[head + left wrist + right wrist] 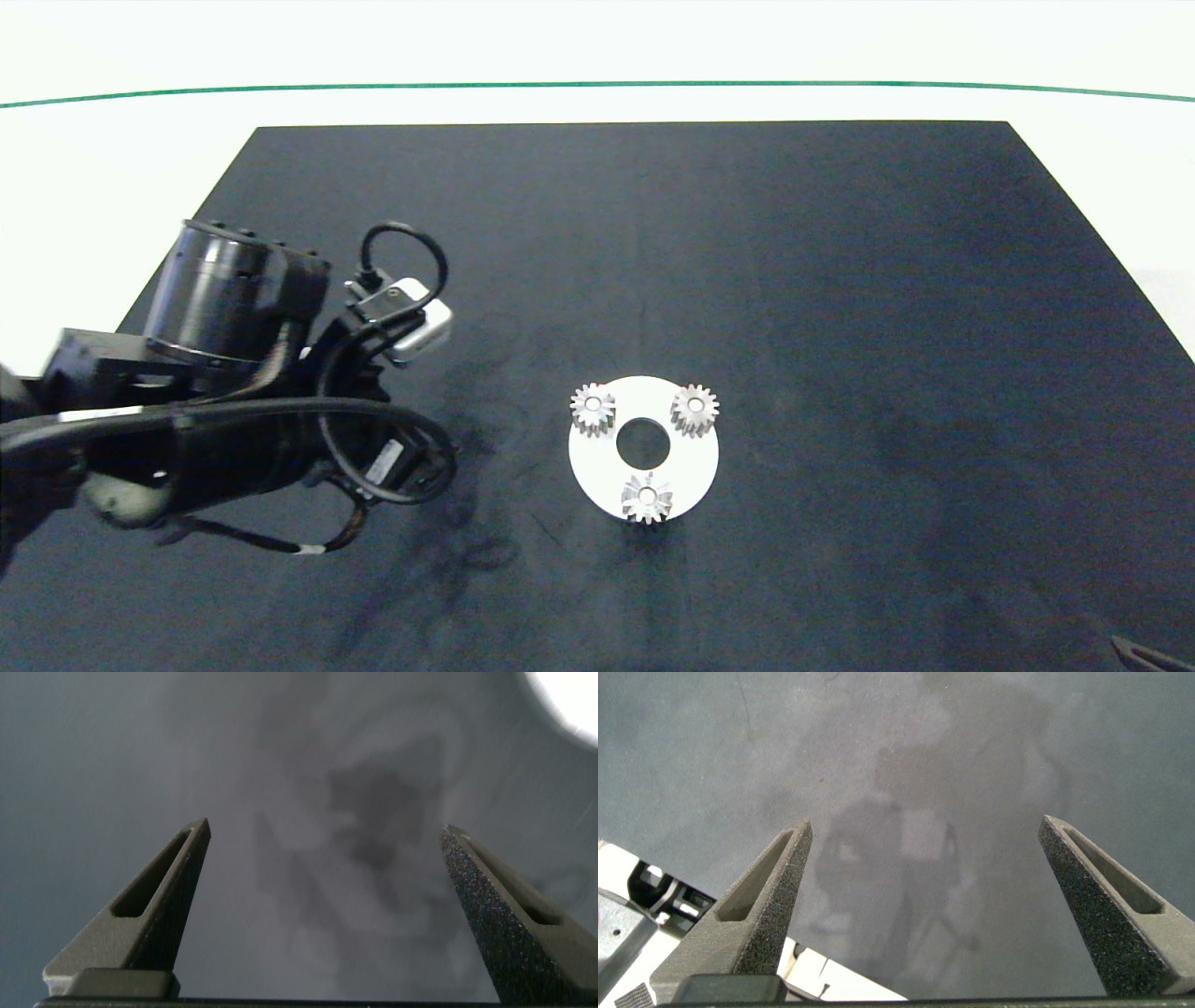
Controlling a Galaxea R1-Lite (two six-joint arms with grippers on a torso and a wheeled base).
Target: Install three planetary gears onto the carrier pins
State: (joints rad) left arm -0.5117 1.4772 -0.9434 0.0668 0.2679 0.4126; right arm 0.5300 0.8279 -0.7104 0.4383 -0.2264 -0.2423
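Left gripper (325, 835) spread wide over bare dark mat (112, 756), nothing between the grey fingers (154, 905), only blurred shadow beneath them and a sliver of white at one corner of the left wrist view. In the head view, left arm (233, 392) reaching in from the left edge, cables looped round it, its wrist camera (420, 327) pointing toward the middle of the mat, moving, well short of the disc. Right gripper (924, 826) likewise parted and empty, hanging above plain mat, with pale hardware showing at one corner of the right wrist view; barely a dark tip (1153, 653) showing at the lower right corner of the head view. Out from the left arm, toward the mat's centre: flat white disc (691, 467) with a round central hole, lying flat. On the disc, three planetary gears (594, 408) seated in a triangle, one upper left, one upper right (695, 409), one at the near edge (647, 497), each with a pale carrier pin (695, 404) end showing through its bore. Gears apart from one another, ranged around the hole. Beyond the mat, white table (597, 103) crossed by a thin green line (597, 84).
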